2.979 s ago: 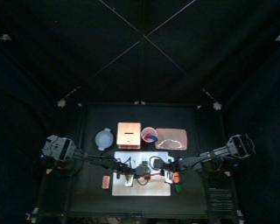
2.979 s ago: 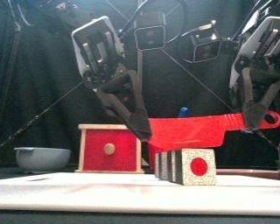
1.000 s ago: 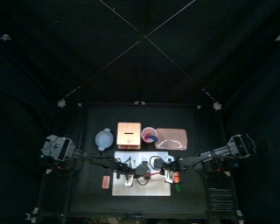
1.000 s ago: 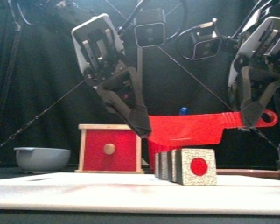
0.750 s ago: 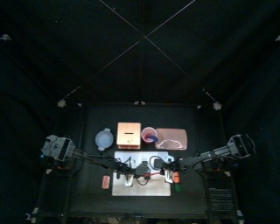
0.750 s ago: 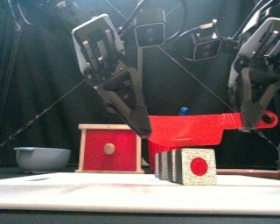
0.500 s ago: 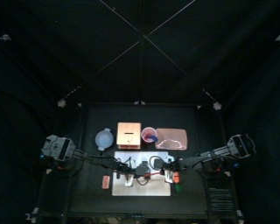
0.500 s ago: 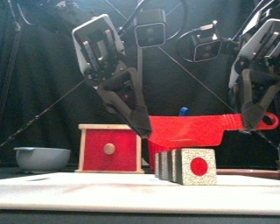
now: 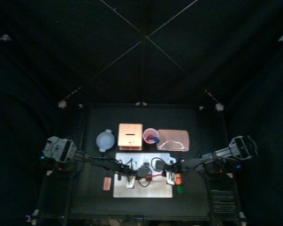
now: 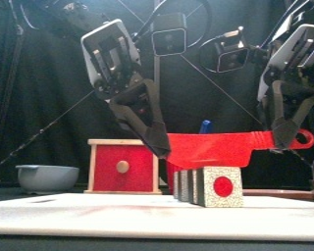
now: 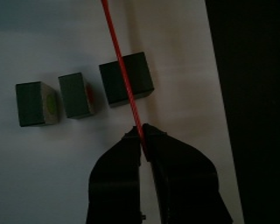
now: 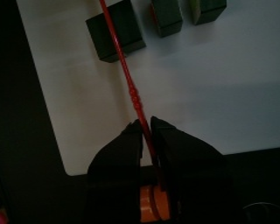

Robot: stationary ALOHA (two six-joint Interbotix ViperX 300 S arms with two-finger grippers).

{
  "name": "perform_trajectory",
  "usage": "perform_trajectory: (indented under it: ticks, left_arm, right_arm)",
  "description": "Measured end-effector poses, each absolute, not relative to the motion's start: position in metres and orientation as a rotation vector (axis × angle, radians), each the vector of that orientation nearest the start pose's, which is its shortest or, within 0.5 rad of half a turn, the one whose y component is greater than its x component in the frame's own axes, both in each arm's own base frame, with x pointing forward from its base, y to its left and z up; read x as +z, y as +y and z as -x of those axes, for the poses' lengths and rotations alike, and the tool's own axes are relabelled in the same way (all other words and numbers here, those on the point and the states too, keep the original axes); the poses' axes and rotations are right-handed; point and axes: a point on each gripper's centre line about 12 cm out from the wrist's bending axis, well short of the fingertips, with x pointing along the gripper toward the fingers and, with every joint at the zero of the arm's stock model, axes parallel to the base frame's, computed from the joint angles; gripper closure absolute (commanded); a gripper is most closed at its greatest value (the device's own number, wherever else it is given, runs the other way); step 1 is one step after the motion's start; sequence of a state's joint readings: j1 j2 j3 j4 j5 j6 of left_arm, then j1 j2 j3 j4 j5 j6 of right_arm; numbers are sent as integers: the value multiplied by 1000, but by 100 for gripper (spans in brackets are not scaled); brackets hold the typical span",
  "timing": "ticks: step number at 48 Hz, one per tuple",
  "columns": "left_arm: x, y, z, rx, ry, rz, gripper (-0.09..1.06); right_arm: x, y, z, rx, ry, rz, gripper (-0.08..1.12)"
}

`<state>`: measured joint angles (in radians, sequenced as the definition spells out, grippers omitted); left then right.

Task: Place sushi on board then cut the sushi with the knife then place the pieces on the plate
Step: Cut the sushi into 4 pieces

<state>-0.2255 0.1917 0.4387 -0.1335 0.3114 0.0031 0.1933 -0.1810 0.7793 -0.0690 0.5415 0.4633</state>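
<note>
Both pinch the knife (image 10: 219, 147): left gripper (image 11: 142, 131) at its tip, right gripper (image 12: 145, 125) at its handle, blade over the end sushi (image 11: 76, 94) block on the board (image 11: 49, 175). Three blocks show gaps; we judge cutting underway, plate (image 9: 186, 141) transfer left.

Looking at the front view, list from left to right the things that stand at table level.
Blue-grey bowl → wooden box → sushi roll. The red knife, held above, overlaps the sushi roll, so it is left out.
</note>
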Motion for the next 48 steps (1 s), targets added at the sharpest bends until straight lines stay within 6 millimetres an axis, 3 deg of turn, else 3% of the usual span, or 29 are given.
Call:
perform_trajectory:
  ticks: [48]
  left_arm:
    - [114,-102,-418,-174,1006,59,55]
  right_arm:
    - [128,58,-303,-105,1209,-255,55]
